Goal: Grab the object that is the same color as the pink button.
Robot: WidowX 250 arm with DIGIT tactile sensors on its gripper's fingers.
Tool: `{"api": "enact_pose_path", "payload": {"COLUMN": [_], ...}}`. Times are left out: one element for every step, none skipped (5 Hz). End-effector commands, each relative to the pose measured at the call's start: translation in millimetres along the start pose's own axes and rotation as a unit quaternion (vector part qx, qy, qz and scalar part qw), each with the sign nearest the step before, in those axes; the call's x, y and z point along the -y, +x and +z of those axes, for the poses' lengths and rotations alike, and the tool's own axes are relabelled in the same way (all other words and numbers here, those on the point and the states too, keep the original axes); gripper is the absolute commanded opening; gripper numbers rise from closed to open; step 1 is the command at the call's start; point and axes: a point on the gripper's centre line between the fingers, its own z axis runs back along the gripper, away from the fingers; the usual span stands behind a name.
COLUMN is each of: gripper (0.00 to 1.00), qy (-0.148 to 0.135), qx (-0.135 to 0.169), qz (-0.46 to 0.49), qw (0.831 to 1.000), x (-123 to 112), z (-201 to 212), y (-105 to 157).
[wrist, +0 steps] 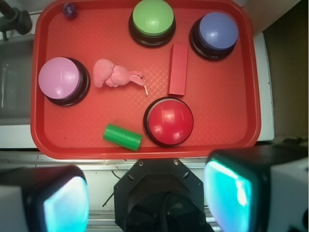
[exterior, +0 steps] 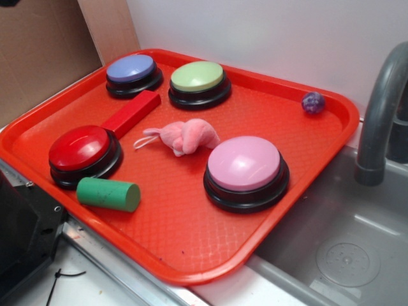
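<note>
The plush (exterior: 186,136) lies near the middle of the red tray (exterior: 191,245), a small, lumpy, soft pink thing with folds like limp ears or limbs. A thin pale string loop (exterior: 145,141) trails from its left end in the exterior view and rests flat on the tray. Its pink is a little warmer and duller than the glossy dome of the pink button (exterior: 246,171), which stands just right and nearer, apart from the plush by a narrow strip of tray. The plush is clearly smaller than that button.

Around it, all apart from it: a red block (exterior: 132,113) to the left and slightly farther, a red button (exterior: 84,154) at the near left, a green cylinder (exterior: 108,194) lying on its side just near of the red button, a green button (exterior: 199,83) and a blue button (exterior: 132,74) at the far side, and a small purple ball (exterior: 312,102) near the far right corner.

In the wrist view the gripper (wrist: 140,198) hangs well above the tray's near edge, its two fingers (wrist: 241,193) spread wide with nothing between them. The plush (wrist: 116,76) shows there between the pink button (wrist: 62,80) and the red block (wrist: 178,69), untouched.
</note>
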Motion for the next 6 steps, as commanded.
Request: {"api": "enact_pose_path", "payload": {"gripper": [1.0,1.0,1.0,1.0,1.0,1.0], "qy": [0.0,0.011,0.002,-0.018,-0.053,-0.055], "qx": [0.0,0.009,0.014,0.029,0.05,0.061], "qz": [0.0,-0.074,-0.162,-0.261,-0.369,-0.437], "qw": [1.0,0.997,0.987,0.965,0.927,0.896], "x": [0,1,5,7,12,17], "z": [0,-12,-29,-49,-74,-97], "y": [0,12,25,40,57,71]}}
